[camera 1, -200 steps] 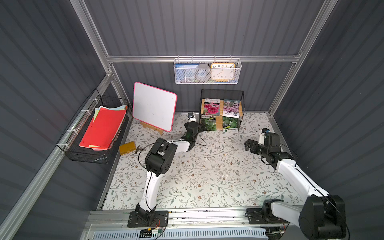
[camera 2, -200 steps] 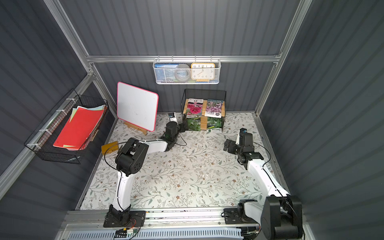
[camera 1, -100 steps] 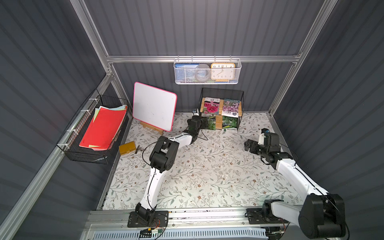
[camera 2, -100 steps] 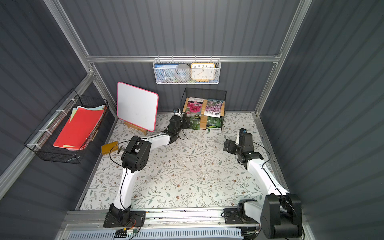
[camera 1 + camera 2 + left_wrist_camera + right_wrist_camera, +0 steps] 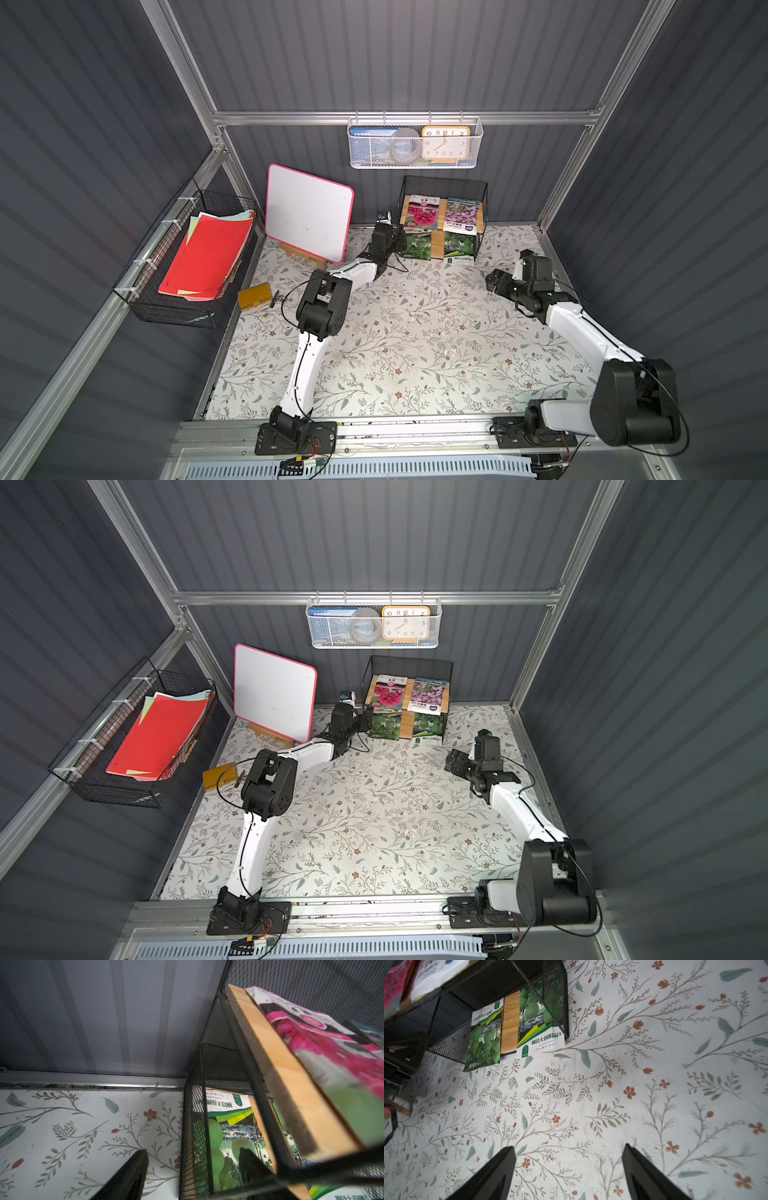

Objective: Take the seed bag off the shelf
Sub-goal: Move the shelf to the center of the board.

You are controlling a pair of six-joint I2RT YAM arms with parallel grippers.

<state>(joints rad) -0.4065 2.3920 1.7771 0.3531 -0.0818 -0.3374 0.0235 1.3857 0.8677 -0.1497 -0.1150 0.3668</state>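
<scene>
At the lower left of the shelf [image 5: 276, 1068], left tool [image 5: 192, 1150] has arrived.
Jaws apart yet narrowing, apparently about the shelf's left side frame: grasp beginning; right tool [image 5: 568, 1146] open.

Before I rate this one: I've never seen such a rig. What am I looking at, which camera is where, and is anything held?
Two white robot arms with two-fingered grippers stand at a floral table. Both top views look down on everything; each wrist view looks past its arm's fingers. On the table: a shelf with four seed bags, a whiteboard, a yellow block. The left gripper is at the lower green seed bag, jaws open; the right gripper hovers open. Nothing looks held.
</scene>
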